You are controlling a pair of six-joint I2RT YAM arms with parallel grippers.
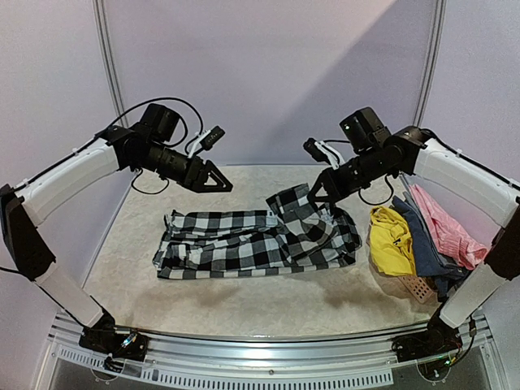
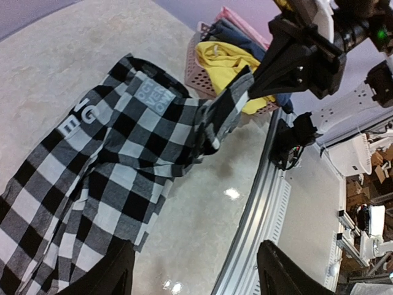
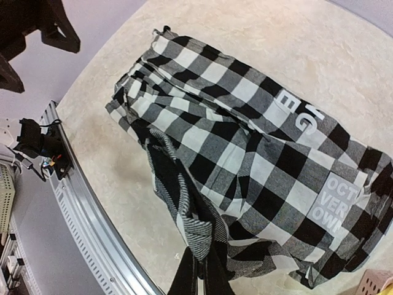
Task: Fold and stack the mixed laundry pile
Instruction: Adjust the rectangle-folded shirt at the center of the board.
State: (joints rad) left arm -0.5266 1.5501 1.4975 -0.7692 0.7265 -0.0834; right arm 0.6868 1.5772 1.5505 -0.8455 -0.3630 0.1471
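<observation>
Black-and-white shirt (image 1: pixel 244 240): lies rumpled across the middle of the table (image 1: pixel 244 313), with its right end raised.
Right jaws: pinching a lifted fold at the shirt's right end, which hangs limp below them.
Left jaws: spread, nothing between them, hovering over the shirt's far left part.
Rest of pile: yellow (image 1: pixel 390 240), blue-grey (image 1: pixel 424 248) and pink (image 1: pixel 451 231) garments heaped on the basket (image 1: pixel 418 288), just right of the shirt.
Handling: light, soft, no stiffness. It sags and bunches when held at one point.
Where to grip: probably edge corners, one per arm, so the fold stays straight.
Progress: looks early, nothing stacked.
</observation>
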